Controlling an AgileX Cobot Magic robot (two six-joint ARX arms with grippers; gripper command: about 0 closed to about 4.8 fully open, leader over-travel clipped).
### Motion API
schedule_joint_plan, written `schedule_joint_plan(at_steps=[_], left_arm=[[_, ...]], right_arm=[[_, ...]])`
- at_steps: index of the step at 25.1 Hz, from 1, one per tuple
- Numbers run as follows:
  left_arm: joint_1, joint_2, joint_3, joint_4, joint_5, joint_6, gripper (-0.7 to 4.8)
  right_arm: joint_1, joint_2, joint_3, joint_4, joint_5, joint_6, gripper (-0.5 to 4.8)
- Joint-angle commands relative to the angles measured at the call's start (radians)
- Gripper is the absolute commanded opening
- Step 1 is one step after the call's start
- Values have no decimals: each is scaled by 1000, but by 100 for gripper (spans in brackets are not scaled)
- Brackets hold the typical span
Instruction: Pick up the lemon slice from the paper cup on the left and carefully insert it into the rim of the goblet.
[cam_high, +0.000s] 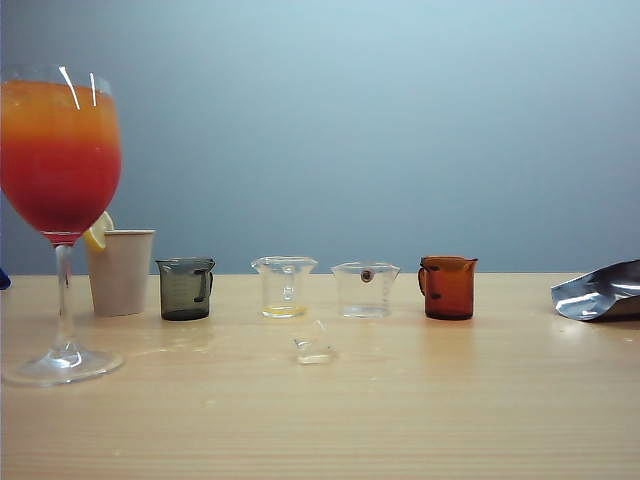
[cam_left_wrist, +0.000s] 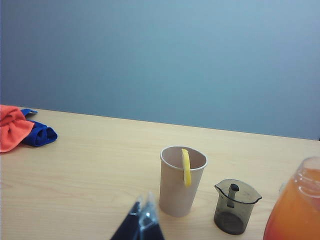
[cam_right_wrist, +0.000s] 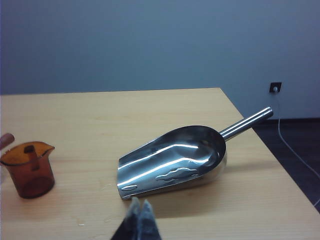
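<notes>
The goblet (cam_high: 60, 150) stands at the near left, its bowl filled with an orange-to-red drink; its bowl also shows in the left wrist view (cam_left_wrist: 295, 210). Behind it stands the off-white paper cup (cam_high: 121, 272) (cam_left_wrist: 182, 182) with the yellow lemon slice (cam_high: 98, 232) (cam_left_wrist: 186, 166) hung over its rim. My left gripper (cam_left_wrist: 143, 206) is shut and empty, short of the cup. My right gripper (cam_right_wrist: 140, 205) is shut and empty, just before a steel scoop's mouth. Neither gripper shows in the exterior view.
A dark grey-green beaker (cam_high: 186, 288) (cam_left_wrist: 236, 206) sits beside the cup, then two clear beakers (cam_high: 285, 286) (cam_high: 366, 288) and an orange-brown beaker (cam_high: 447, 287) (cam_right_wrist: 29, 168). A small clear piece (cam_high: 314, 347) lies in front. A steel scoop (cam_right_wrist: 175, 159) (cam_high: 600, 292) lies at the right. Red and blue cloths (cam_left_wrist: 22, 131) lie at the far left.
</notes>
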Motion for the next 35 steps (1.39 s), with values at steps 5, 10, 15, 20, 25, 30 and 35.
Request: schedule_joint_plan(at_steps=[5, 10, 15, 20, 25, 30, 35], left_arm=[[3, 0, 1, -6, -26, -2, -4], [3, 0, 5, -6, -25, -4, -5], [2, 22, 227, -240, -97, -4, -5], [-6, 145, 372, -299, -50, -25, -5], [-8, 341, 570, -360, -2, 22, -5], [-8, 650, 837, -416, 89, 57, -5], [-8, 845, 971, -434, 140, 11, -5]], right_arm=[[-1, 3, -2, 17, 8, 19, -6], [3, 3, 1, 30, -6, 23, -6], [25, 41, 225, -37, 36, 8, -6], [31, 178, 386, -55, 50, 18, -6], [59, 332, 526, -62, -9, 18, -6], [146, 547, 768, -176, -43, 19, -6], [252, 695, 928, -231, -47, 19, -6]])
